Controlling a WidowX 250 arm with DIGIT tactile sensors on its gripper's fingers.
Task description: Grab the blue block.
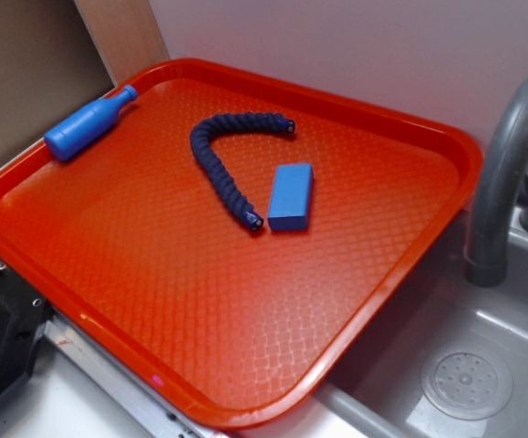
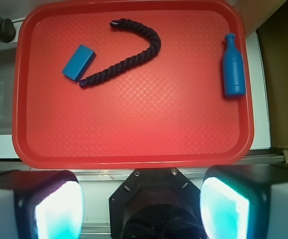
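Note:
The blue block is a small flat bright-blue brick lying on the orange tray, right of the rope's lower end. In the wrist view the blue block sits at the tray's upper left. My gripper is open and empty. Its two fingers stand wide apart at the bottom of the wrist view, high above the tray's near edge and far from the block. The gripper does not show in the exterior view.
A dark navy braided rope curves beside the block, also in the wrist view. A blue bottle-shaped toy lies on the tray's far left rim side, at the right in the wrist view. A grey faucet and sink stand right of the tray.

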